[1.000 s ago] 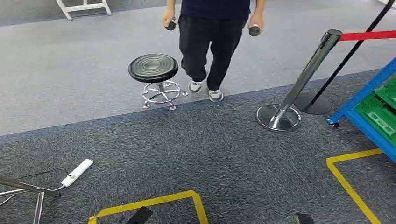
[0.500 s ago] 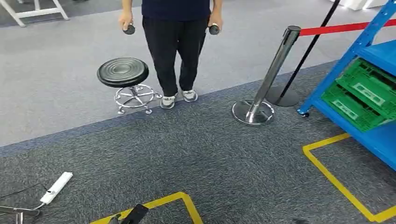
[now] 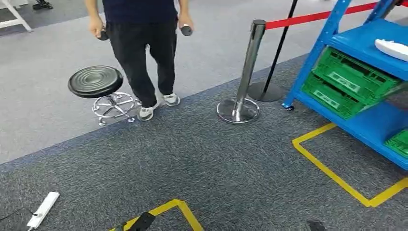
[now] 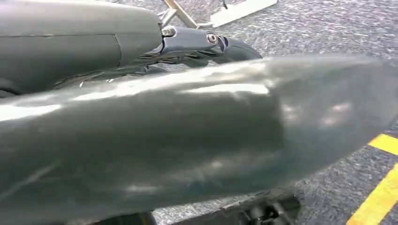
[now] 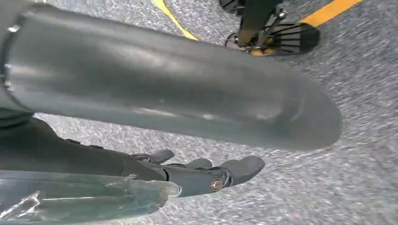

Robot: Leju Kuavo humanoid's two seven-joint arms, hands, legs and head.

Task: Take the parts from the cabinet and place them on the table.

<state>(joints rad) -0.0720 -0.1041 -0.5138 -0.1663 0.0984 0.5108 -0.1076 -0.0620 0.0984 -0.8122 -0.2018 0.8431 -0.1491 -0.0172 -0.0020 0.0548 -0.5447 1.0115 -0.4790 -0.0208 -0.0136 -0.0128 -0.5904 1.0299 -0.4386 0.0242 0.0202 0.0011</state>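
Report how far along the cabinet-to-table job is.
Done: nothing visible; the white part lies on a shelf of the blue cabinet, above the green crates. In hand: nothing; the right robot hand hangs empty over the carpet. Left: approach the cabinet, take the parts, carry them to the table.

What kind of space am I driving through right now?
Probably an indoor test or demo floor: yellow tape boxes marked on grey carpet, a blue rack holding green crates, and a stanchion with a red belt roping off the area.
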